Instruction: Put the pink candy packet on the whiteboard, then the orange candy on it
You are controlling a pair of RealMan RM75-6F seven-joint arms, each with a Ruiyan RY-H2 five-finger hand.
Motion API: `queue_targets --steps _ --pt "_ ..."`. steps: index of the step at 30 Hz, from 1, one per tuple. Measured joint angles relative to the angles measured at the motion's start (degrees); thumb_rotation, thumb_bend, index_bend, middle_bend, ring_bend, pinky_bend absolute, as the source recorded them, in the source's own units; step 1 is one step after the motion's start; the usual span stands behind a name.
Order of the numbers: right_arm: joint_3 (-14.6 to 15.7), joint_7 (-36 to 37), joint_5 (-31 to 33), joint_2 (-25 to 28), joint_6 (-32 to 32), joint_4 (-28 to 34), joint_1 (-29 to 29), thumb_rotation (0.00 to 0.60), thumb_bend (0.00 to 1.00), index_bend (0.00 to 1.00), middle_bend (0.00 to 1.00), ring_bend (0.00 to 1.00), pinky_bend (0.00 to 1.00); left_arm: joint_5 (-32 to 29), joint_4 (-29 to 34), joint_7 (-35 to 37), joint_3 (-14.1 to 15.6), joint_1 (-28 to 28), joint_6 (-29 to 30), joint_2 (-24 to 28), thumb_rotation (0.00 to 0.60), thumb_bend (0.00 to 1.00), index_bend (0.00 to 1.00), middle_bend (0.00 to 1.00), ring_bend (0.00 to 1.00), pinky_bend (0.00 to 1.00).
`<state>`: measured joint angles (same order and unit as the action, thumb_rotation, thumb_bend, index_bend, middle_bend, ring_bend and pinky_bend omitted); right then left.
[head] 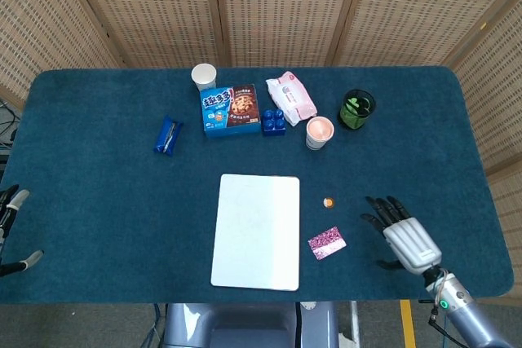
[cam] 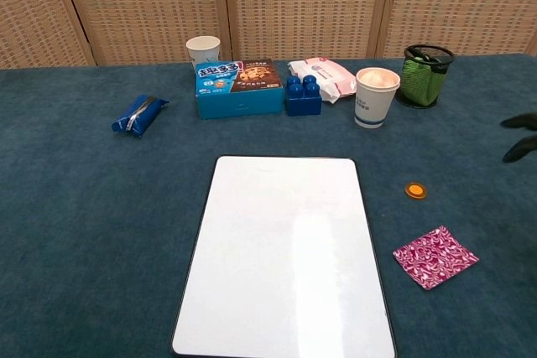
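Note:
The pink candy packet [head: 327, 243] [cam: 435, 256] lies flat on the blue cloth just right of the whiteboard [head: 256, 231] [cam: 287, 249]. The small orange candy [head: 328, 202] [cam: 415, 190] sits a little farther back, also right of the board. My right hand [head: 402, 233] hovers with its fingers spread to the right of the packet, holding nothing; only its dark fingertips [cam: 522, 135] show at the right edge of the chest view. My left hand [head: 11, 230] shows only as fingertips at the far left edge, away from everything.
Along the back stand a white paper cup [head: 204, 77], a blue cookie box [head: 231, 109], blue toy bricks [head: 273, 122], a pink wipes pack [head: 291, 96], a paper cup with a peach top [head: 319, 132] and a green mesh holder [head: 357, 109]. A blue pouch [head: 167, 135] lies left.

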<state>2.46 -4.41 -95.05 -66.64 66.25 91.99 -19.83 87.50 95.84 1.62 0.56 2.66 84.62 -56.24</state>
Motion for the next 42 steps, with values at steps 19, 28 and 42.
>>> queue_targets --steps 19,28,42 --pt "-1.8 -13.7 4.2 -11.3 -11.4 -3.9 -7.9 0.6 0.14 0.27 0.0 0.0 0.0 -0.9 -0.1 0.2 -0.1 0.4 -1.2 0.1 0.6 0.0 0.0 0.0 0.0 0.0" --pt "-1.9 -15.5 4.8 -14.6 -12.4 -6.2 -9.4 0.6 0.18 0.29 0.0 0.0 0.0 -1.1 0.0 -0.3 -0.1 0.6 -1.6 -0.1 0.6 0.0 0.0 0.0 0.0 0.0" --pt "-2.1 -20.0 8.3 -16.8 -14.3 -7.2 -10.6 0.6 0.23 0.31 0.0 0.0 0.0 -1.4 0.0 0.0 -0.2 0.7 -2.0 0.0 0.6 0.0 0.0 0.0 0.0 0.0"
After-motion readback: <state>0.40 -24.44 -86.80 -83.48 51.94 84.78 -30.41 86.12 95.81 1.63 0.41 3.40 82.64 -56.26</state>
